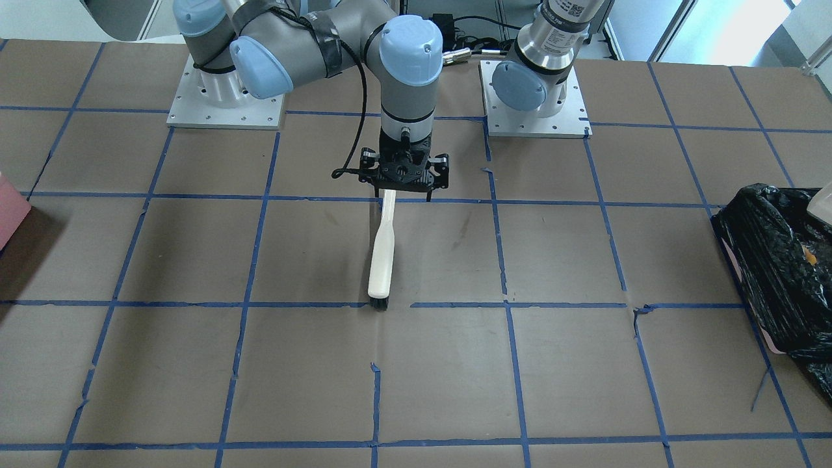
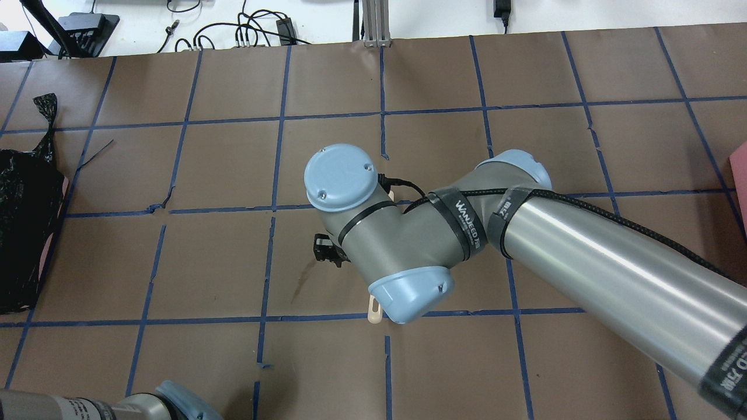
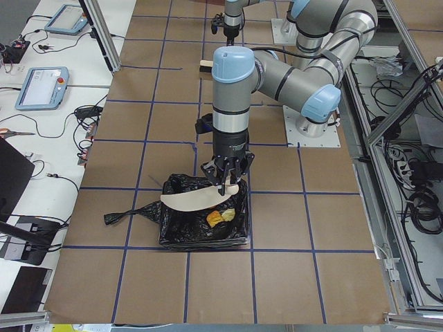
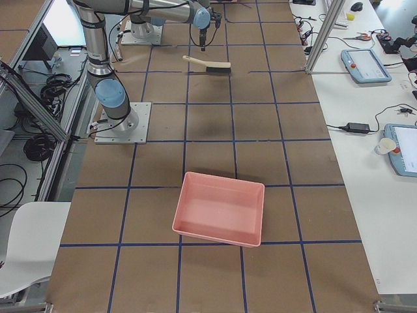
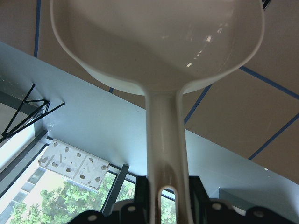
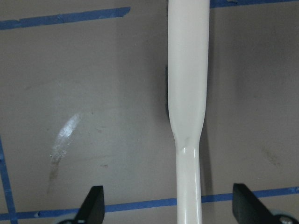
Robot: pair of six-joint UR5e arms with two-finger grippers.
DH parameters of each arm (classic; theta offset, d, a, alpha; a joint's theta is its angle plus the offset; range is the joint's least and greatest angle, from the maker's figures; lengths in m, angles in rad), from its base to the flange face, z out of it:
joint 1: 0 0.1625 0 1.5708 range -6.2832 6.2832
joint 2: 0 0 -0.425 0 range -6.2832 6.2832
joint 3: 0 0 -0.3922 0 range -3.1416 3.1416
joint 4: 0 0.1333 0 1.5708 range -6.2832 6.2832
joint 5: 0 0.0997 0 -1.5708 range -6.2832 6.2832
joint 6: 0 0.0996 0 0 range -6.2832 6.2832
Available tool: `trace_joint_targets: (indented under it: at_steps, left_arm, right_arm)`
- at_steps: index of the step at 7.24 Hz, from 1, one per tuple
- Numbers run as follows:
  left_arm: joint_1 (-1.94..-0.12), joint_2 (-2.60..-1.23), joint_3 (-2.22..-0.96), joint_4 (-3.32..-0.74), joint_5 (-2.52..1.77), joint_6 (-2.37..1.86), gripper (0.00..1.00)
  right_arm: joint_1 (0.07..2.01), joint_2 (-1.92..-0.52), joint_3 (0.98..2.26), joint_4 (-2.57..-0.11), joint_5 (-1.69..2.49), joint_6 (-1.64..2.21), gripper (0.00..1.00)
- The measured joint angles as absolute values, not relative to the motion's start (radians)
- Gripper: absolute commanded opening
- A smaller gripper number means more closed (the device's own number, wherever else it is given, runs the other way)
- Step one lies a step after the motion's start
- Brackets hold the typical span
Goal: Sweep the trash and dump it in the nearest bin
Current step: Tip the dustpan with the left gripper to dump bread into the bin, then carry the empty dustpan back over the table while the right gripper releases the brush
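The bin (image 3: pixel 201 221), lined with a crinkled black bag, stands at the robot's left end of the table and also shows in the front view (image 1: pixel 777 273). Yellow-orange trash chunks (image 3: pixel 220 216) lie inside it; I cannot make out the brown lump. My left gripper (image 3: pixel 225 181) is shut on the handle of a cream dustpan (image 5: pixel 159 51), held tilted over the bin, and the pan looks empty. A white brush (image 1: pixel 381 253) with black bristles lies flat mid-table. My right gripper (image 1: pixel 404 185) is open just above its handle (image 6: pixel 187 93), one finger on each side, not touching.
A plain pink tray (image 4: pixel 221 208) sits at the robot's right end of the table, far from the bin. Blue tape lines grid the brown table (image 1: pixel 195 364). Both arm bases (image 1: pixel 224 104) stand at the robot's side of the table.
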State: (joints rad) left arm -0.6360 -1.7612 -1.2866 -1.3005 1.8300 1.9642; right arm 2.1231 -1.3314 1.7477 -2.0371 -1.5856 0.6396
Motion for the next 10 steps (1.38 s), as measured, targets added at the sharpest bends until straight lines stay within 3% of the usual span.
trace_joint_targets:
  at_steps: [3,10]
  left_arm:
    - [-0.760,-1.752,-1.288,-1.392,1.829,1.749,0.00]
    - [-1.159,-1.777,-1.341,-1.482,1.635,1.121,0.00]
  right_arm:
    - [2.004,-1.389,1.663,-1.929,-1.578,0.557,0.99]
    - [1.716,-1.536,1.634,-1.742,-1.521,0.246,1.00]
